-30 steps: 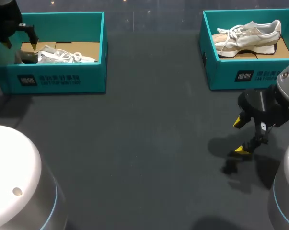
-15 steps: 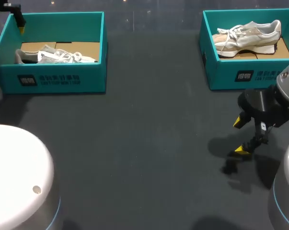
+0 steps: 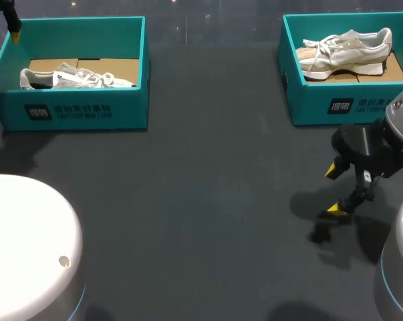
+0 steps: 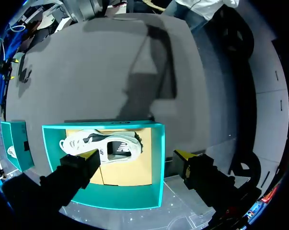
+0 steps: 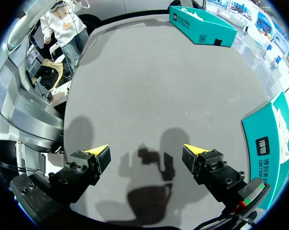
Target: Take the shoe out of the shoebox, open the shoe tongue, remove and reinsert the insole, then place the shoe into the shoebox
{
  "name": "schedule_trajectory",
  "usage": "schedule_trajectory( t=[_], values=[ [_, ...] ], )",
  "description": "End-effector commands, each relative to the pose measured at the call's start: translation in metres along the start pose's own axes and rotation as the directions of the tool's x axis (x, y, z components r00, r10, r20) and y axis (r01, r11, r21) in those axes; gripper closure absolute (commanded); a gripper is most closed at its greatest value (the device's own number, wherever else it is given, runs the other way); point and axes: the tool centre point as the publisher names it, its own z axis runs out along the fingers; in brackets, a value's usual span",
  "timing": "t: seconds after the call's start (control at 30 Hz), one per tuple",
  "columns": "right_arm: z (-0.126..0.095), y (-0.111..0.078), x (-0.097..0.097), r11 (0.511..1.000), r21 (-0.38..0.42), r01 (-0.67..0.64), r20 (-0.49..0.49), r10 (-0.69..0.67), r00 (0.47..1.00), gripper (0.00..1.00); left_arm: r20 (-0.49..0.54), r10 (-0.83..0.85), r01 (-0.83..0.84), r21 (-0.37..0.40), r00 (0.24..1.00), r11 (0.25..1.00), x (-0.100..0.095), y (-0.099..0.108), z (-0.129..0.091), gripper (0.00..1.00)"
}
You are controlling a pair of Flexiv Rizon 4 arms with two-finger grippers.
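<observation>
Shoe point(image 3: 74, 78) already put back, lying in its shoebox point(image 3: 81, 115) at the counter's far left corner.
Left gripper point(image 4: 137, 155) hung spread and empty above that box's far left corner; right gripper point(image 5: 145, 150), also spread and empty, hovered over the counter point(image 3: 201, 200) near its right edge. By my reading, no step remained: lifting out, tongue, insole, return.

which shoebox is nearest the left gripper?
The left-side shoebox with the grey-white shoe; the left gripper hangs open above it. The other shoebox sits far right.
</observation>
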Motion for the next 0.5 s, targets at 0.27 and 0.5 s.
schedule_trajectory(
  t=[0.27,0.5],
  values=[
    [0.000,-0.001,0.002,1.000,0.001,0.000,0.003,0.000,1.000,0.00,0.008,0.014,-0.014,0.000,1.000,1.000,-0.001,-0.010,-0.001,0.00],
    [-0.028,0.006,-0.014,0.996,0.075,-0.052,0.009,0.052,0.999,0.00,0.008,0.014,-0.014,0.000,1.000,1.000,-0.001,-0.010,-0.001,0.00]
  ],
)
